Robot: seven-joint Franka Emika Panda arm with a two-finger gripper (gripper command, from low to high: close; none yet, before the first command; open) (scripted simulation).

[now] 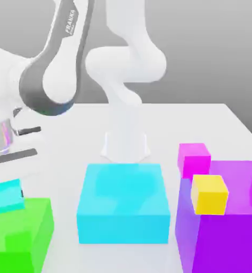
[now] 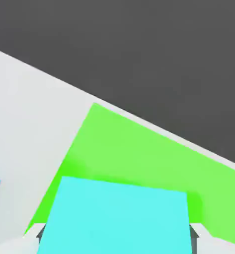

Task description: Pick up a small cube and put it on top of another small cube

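At the exterior view's left, I saw the small cube (image 1: pixel 8 195) tilted over the green block (image 1: pixel 18 234) near the table's (image 1: pixel 202 122) front left corner. The gripper (image 2: pixel 117 238) was clamped on it, one finger (image 2: pixel 35 233) at each side. The big cyan block (image 1: pixel 123 202) sat mid-table; the small yellow cube (image 1: pixel 209 194) rested on the purple block (image 1: pixel 224 234) at right, with a magenta cube (image 1: pixel 194 159) behind.

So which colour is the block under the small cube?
Green block, under the small cube; clearest in the exterior view.
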